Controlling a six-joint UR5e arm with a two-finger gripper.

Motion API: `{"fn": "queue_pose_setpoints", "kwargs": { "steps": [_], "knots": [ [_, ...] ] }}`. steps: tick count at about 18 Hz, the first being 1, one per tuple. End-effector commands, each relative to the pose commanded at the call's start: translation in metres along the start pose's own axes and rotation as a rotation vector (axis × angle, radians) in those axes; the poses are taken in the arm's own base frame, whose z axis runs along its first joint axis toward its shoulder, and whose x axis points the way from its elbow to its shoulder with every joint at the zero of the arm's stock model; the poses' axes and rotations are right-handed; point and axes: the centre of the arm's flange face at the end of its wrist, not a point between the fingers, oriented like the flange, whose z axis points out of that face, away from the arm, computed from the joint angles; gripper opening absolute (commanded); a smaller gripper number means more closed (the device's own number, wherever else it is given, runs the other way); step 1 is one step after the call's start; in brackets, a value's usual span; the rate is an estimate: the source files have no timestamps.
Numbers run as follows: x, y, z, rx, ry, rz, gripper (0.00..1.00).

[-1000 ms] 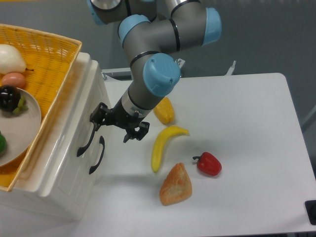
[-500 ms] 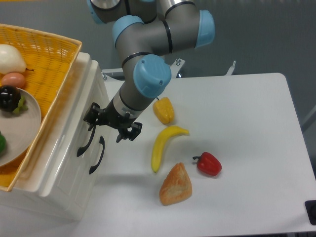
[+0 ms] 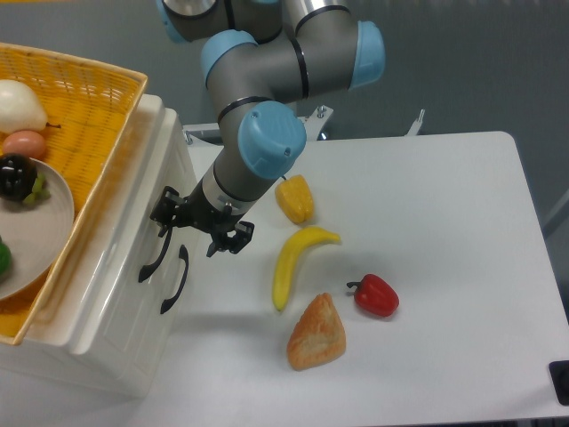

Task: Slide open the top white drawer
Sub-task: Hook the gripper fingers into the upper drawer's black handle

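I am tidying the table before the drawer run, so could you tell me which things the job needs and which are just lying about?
Job: top drawer, its handle, hand.

Lying about: banana, yellow pepper, red pepper, bread, basket, plate, lower handle.

You see a white table (image 3: 444, 231) with rounded corners filling most of the view. Behind it lies a plain grey-blue floor (image 3: 471, 62), evenly lit. A metal bracket (image 3: 415, 123) pokes up at the table's far edge.
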Motion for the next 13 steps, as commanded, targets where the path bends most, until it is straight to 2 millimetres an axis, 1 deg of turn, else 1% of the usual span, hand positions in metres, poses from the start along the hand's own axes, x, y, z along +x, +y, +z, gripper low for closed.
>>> {"fn": "queue_pose_setpoints", "kwargs": {
  "steps": [4,10,13],
  "knots": [
    [0.0040,-0.0009,0.0003,0.001,-0.001,0.008,0.82],
    [0.0049,-0.0029,0.0006,0.009,-0.008,0.018,0.78],
    [0.0049,-0.0030,0.0005,0.010,-0.009,0.019,0.74]
  ]
}}
